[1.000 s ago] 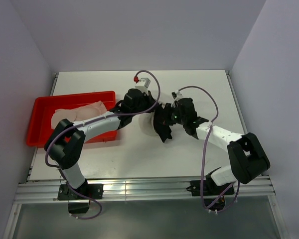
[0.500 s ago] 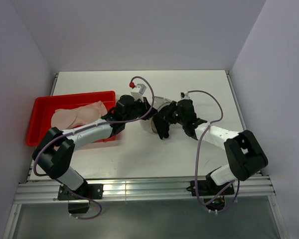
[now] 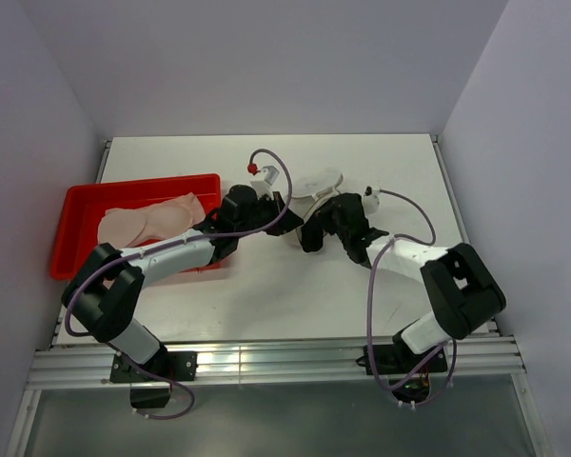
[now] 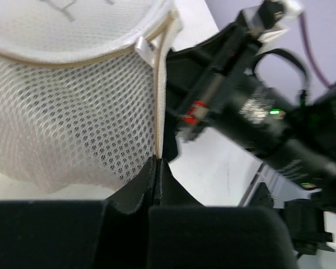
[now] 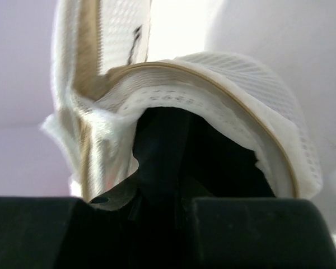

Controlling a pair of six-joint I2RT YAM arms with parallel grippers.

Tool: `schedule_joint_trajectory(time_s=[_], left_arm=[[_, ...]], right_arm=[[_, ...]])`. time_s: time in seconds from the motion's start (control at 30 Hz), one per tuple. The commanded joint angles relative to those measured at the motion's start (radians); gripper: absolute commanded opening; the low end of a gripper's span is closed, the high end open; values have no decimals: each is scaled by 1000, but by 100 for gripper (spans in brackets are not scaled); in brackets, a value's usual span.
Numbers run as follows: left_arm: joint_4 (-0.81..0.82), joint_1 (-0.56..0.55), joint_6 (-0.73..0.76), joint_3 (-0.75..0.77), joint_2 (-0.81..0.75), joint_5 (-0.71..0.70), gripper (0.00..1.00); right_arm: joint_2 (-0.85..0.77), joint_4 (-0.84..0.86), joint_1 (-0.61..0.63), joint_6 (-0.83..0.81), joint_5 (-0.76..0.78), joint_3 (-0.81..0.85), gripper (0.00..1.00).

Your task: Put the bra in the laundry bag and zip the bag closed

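Note:
The laundry bag [image 3: 292,231], a whitish mesh drum, sits mid-table between both grippers, with its round lid [image 3: 322,178] flipped up and back. My left gripper [image 3: 276,211] is shut on the bag's zipper rim; the left wrist view shows its jaws [image 4: 155,163] pinching the tan seam below the mesh wall [image 4: 73,112]. My right gripper [image 3: 310,231] is at the bag's near right side. In the right wrist view its jaws [image 5: 165,168] look closed at the open rim [image 5: 241,95], with the lid [image 5: 123,33] standing upright. The pink bra [image 3: 152,217] lies in the red tray.
The red tray [image 3: 76,200] stands at the left edge of the table. The right arm [image 4: 252,106] is close beside the bag in the left wrist view. Walls enclose the table at the back and both sides.
The bag's lid has swung up and open toward the back. The right gripper has moved slightly right and back along the bag. The left gripper still holds the rim.

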Motion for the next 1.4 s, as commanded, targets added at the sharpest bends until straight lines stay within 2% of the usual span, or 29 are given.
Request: schedule_joint_trajectory(time_s=[0.0,0.1,0.17,0.2,0.23,0.27,0.3,0.4,0.47,0.67,0.7,0.8,0.9,1.0,1.03,1.13,1.2,1.3,1.37], left_arm=[[7,-1,-74,41,-26,92,0],[-8,10,-96,50,-29,86,0],[-13,25,-119,50,-34,79,0],[-13,45,-128,47,-34,77,0],[0,53,-140,44,-36,80,0],[7,60,-157,41,-36,85,0],[12,73,-163,36,-34,89,0],[18,83,-173,36,-25,95,0],[21,85,-171,35,-26,86,0],[-10,90,-143,41,-28,49,0],[-16,90,-137,38,-34,43,0],[-26,93,-123,33,-45,31,0],[-33,93,-113,35,-49,23,0],[-42,93,-100,47,-42,20,0],[-43,93,-97,50,-40,25,0],[-42,93,-93,59,-29,28,0],[-49,93,-90,65,-17,28,0],[-56,93,-84,72,-9,34,0],[-62,94,-82,75,-6,23,0]], right_arm=[[76,-29,17,80,197,68,0],[109,-32,50,21,228,70,0],[89,-40,70,-27,275,56,7],[78,-34,72,-86,257,41,26],[69,-35,70,-123,247,38,39],[37,-67,70,-153,250,44,48],[15,-86,70,-211,260,48,65],[-66,-133,67,-323,263,48,82],[-98,-188,52,-397,203,65,88],[-181,-320,46,-569,44,108,88],[-198,-333,43,-581,53,87,82],[-267,-331,15,-601,61,22,53],[-290,-328,-6,-625,27,-18,33],[-236,-345,-26,-659,-83,-1,29],[-223,-337,-29,-665,-97,2,30],[-151,-310,-68,-678,-210,21,42],[-108,-288,-75,-684,-228,36,49],[-49,-247,-77,-687,-271,64,47],[1,-235,-86,-669,-255,82,40]])
